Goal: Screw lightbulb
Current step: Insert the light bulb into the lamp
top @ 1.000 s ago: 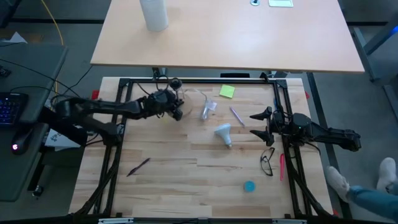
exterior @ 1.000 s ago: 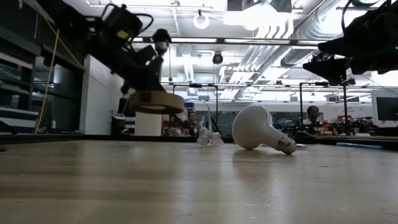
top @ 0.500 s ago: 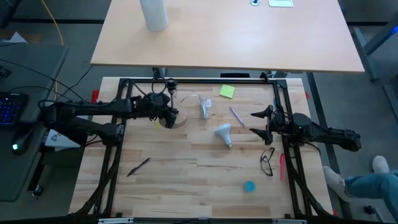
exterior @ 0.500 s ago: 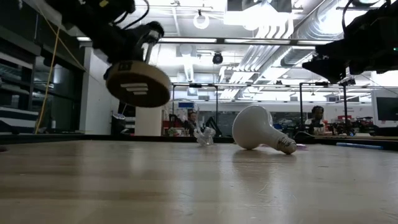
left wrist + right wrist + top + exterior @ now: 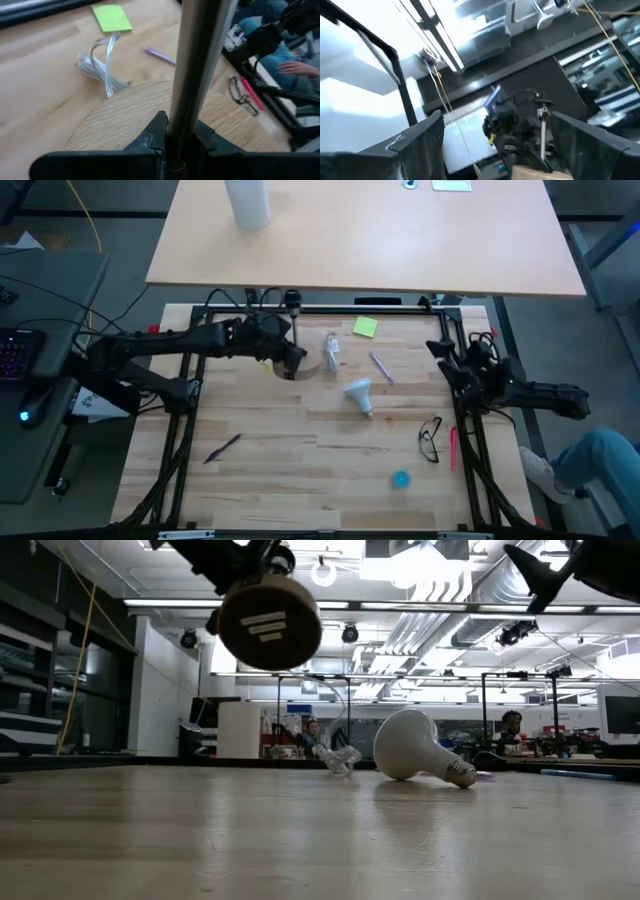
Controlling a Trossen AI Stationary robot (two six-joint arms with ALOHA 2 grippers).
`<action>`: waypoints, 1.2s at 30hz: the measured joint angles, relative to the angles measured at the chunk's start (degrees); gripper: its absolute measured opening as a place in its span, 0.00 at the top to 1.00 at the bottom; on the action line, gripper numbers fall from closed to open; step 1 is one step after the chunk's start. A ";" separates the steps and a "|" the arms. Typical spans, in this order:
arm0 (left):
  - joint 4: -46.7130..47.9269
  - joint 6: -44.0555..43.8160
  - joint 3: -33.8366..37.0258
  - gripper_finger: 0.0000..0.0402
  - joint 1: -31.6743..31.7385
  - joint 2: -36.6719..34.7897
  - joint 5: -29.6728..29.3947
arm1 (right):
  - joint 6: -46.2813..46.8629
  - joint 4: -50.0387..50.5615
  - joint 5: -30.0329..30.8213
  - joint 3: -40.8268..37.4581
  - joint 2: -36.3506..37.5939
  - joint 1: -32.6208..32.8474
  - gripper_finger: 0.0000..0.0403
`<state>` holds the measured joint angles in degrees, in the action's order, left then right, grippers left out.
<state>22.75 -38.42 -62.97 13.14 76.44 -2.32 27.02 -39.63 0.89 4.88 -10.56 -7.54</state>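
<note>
While it lies on its side: the lightbulb (image 5: 359,393) (image 5: 414,745) rests on the wooden tabletop (image 5: 300,440) near the middle, globe toward the far edge, screw base toward the near edge, touched by neither arm.
Left gripper (image 5: 283,360) (image 5: 172,135): raised over the far left-centre of the tabletop, fingers (image 5: 155,131) closed narrow around the metal post (image 5: 197,65) of a round wooden disc (image 5: 125,117) (image 5: 268,623), which hangs tilted in the air with its underside turned to the low camera.
Right gripper (image 5: 447,356): lifted at the right edge, well apart from the lightbulb, fingers spread wide and holding nothing.
Near the disc: a clear coiled cable (image 5: 330,352) (image 5: 97,65), a green sticky note (image 5: 365,327) (image 5: 111,18) and a purple pen (image 5: 380,366) (image 5: 160,55).
Right side: glasses (image 5: 430,439) beside a red pen (image 5: 453,448).
Near edge: a small blue cap (image 5: 400,478); a dark pen (image 5: 223,447) to the left.
Containers: a tall white cylinder (image 5: 248,202) stands on the farther pale desk; its contents cannot be told.
</note>
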 joint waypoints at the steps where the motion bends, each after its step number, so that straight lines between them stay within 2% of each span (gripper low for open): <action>1: -0.06 -0.31 -0.72 0.94 0.01 0.60 0.51 | -0.01 0.01 0.00 0.79 -1.84 0.06 0.13; 4: -0.32 -0.52 -2.23 0.94 0.01 1.63 0.90 | 0.34 -2.22 1.94 3.03 -7.37 0.07 0.13; 9: -0.41 -0.52 -2.77 0.94 0.39 1.79 0.76 | 7.94 -7.45 12.38 5.33 -15.16 0.07 0.13; 13: -0.55 -1.62 -2.77 0.94 1.13 1.56 0.63 | 10.50 -8.06 19.16 6.20 -19.57 0.07 0.13; 18: -0.89 -2.65 -2.77 0.94 1.82 1.56 2.21 | 13.71 -9.01 19.65 6.25 -23.97 0.07 0.13; 21: -2.25 -4.30 -2.77 0.94 2.41 1.56 4.36 | 17.19 -13.73 16.65 6.45 -26.90 0.07 0.13; 23: -3.79 -5.60 -2.77 0.94 2.95 1.56 5.64 | 17.67 -12.94 14.71 8.59 -29.18 0.11 0.13; 27: -5.93 -9.38 -2.77 0.94 3.87 1.56 8.12 | 10.31 0.04 13.31 19.24 -36.15 1.56 0.13; 33: -9.50 -15.55 -2.77 0.94 4.23 1.56 10.91 | -11.24 26.02 4.45 40.64 -48.99 3.32 0.13; 36: -9.32 -17.02 -2.77 0.94 4.32 1.56 11.66 | -21.52 40.96 3.54 51.61 -53.89 3.80 0.13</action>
<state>13.43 -55.44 -65.73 17.46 78.00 9.34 5.50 1.32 4.43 56.50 -64.45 -3.74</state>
